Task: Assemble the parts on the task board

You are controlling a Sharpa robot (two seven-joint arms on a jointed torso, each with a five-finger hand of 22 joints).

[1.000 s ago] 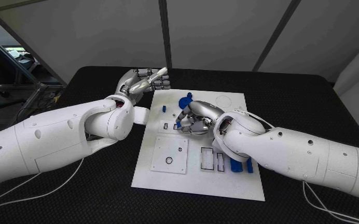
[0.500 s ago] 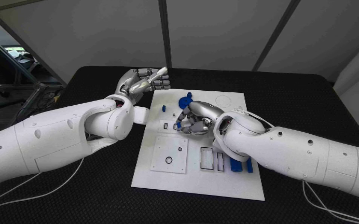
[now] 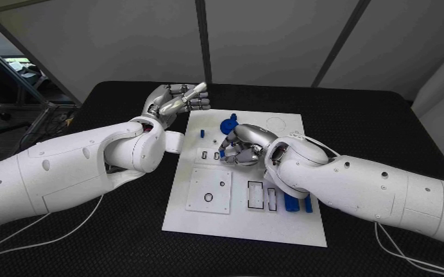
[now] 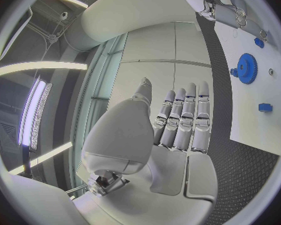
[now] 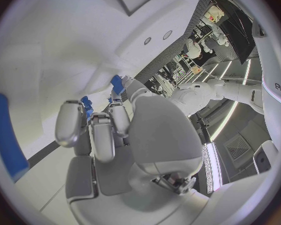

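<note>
Working mid-task: right hand [image 3: 242, 148] pinching small blue part [image 5: 117, 83] over board [image 3: 289, 125]; gear [image 3: 226, 124] standing seated, slots [image 3: 256, 195] waiting; left hand [image 3: 176, 102] empty, fingers straight.

Matt white task board [image 3: 242, 220], glossy blue plastic gear [image 4: 246, 68], coarse black table [image 3: 370, 120].

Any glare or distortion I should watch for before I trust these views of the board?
Head view: even light, no glare on the task board; the right hand leaves the slots beside it clear. Left wrist view: fisheye bends the board's edge, bright ceiling strips flare, blue gear stays clear. Right wrist view: the hand's fingers crowd the board, and a small blue part near them is hard to read.
</note>
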